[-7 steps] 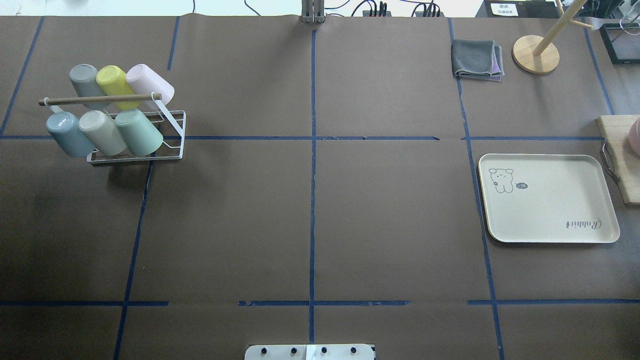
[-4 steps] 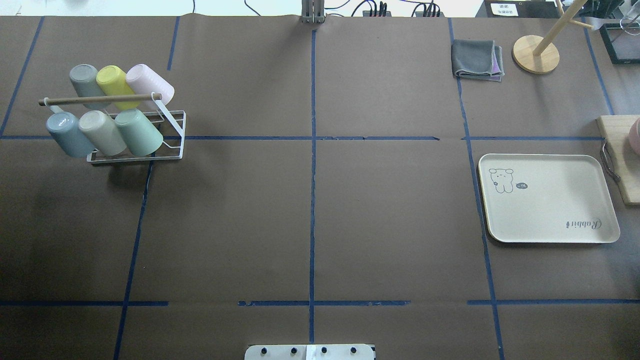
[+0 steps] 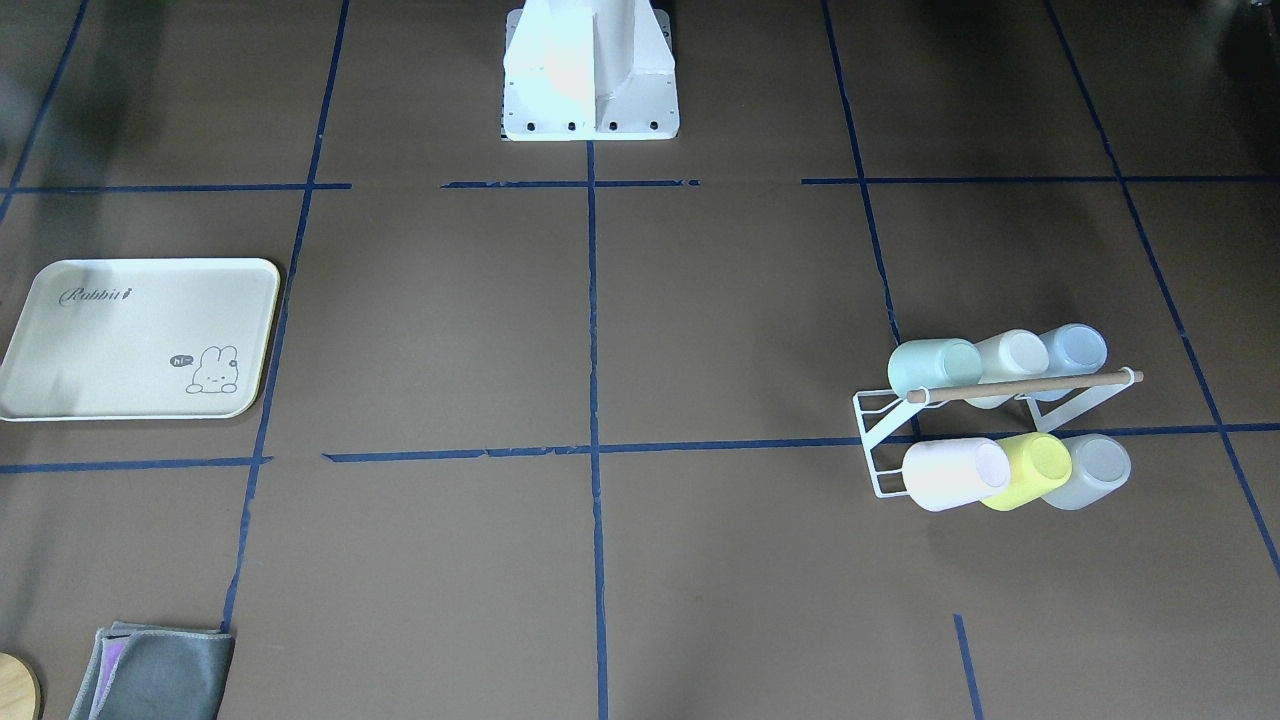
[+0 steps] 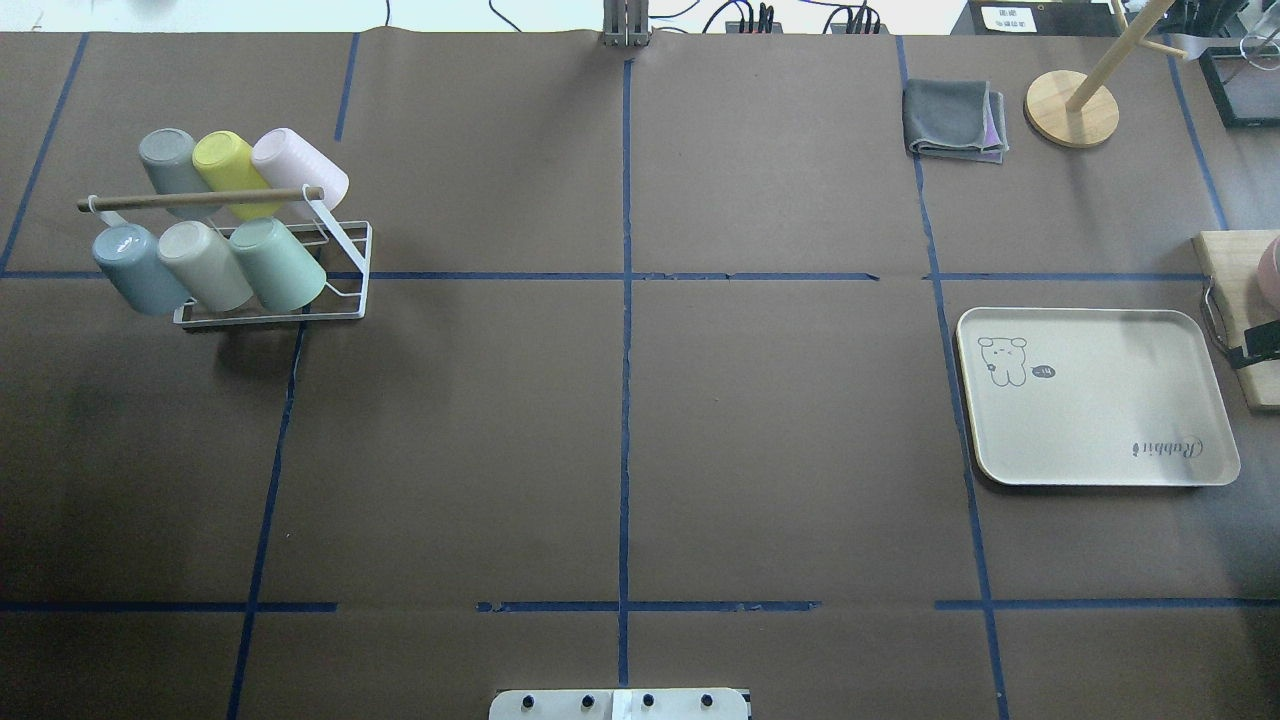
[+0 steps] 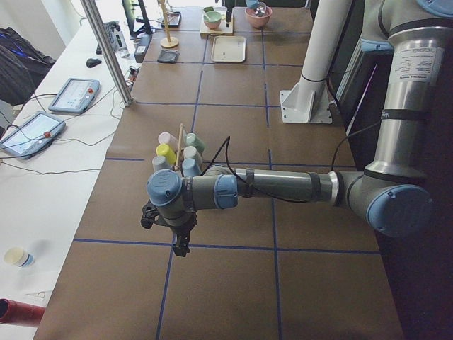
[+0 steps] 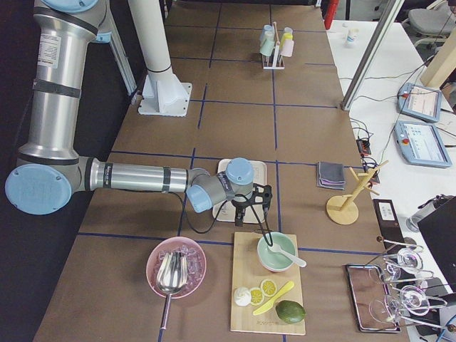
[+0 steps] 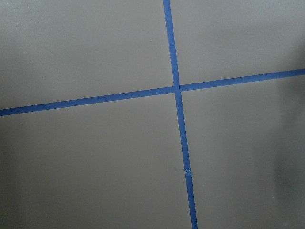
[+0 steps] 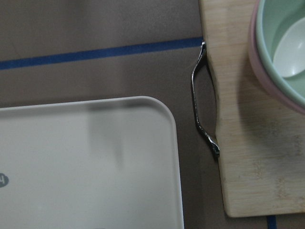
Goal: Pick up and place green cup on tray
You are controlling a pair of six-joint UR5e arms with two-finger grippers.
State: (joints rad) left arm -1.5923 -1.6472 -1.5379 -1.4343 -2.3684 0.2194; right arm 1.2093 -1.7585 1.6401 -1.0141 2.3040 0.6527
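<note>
The worktop (image 4: 780,450) is brown paper crossed by blue tape lines; the left arm (image 5: 283,185) stretches low across it near the robot's left end, and the right arm (image 6: 135,178) reaches out likewise near the right end. The tray (image 4: 1100,420) lies flat on the robot's right side of the worktop, well apart from the cups, with nothing on it. Just beside the tray's outer short edge sits a wooden board (image 4: 1235,290) with a metal handle (image 8: 202,114); a bowl (image 8: 281,47) with a pale green inside rests on it. On the robot's left side stands a white wire rack (image 4: 345,270) with a wooden rod (image 4: 200,198) across its top; six cups sit tilted on it in two rows of three. A folded grey cloth (image 4: 950,118) lies at the far edge near a round wooden stand base (image 4: 1071,108).

The green cup (image 4: 278,265) is on the rack, in the row nearer the robot, at the end toward the middle of the worktop, touching a cream cup (image 4: 205,265) beside it.

The left end effector (image 5: 180,244) hangs above a tape crossing, short of the rack and apart from every cup; it is wide open. The right end effector (image 6: 249,214) hovers over the gap between tray and board; it is wide open too; it holds nothing visible.
</note>
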